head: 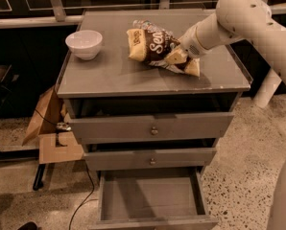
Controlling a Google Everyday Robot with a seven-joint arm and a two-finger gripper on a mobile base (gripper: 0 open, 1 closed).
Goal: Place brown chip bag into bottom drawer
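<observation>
camera view: the only angle there is, looking down at a grey cabinet from the front
cabinet top (109, 71): flat grey slab, holds the bowl and the bag
bag (151, 44): lying on the top, right of the middle, towards the back. Dark brown middle with white script, tan-yellow ends. It's nowhere near the drawer, still up on the top
gripper (180, 55): right down on the bag's right end, touching it. Honestly can't tell if it's got a grip on the bag or is just resting against it, as the wrist and the bag cover that bit
arm (239, 18): fat white arm coming in from the upper right and sloping down-left to the bag
shiny thing (144, 25): something clear and crinkly pokes out just behind the bag, can't make out what it is
bowl (84, 43): white, upright, on the left side of the top, well apart from the bag
top drawer (133, 127): small knob in the middle, front sits a bit forward with a dark gap above it
middle drawer (128, 159): also knobbed, poking out slightly too
bottom drawer (150, 198): pulled way out, wide shallow grey box with a bare flat floor
cardboard (49, 128): brown flaps on the ground to the cabinet's left
cable (83, 195): thin black wire trailing over the floor by the bottom drawer's left side
floor (244, 176): pale speckled stone look
</observation>
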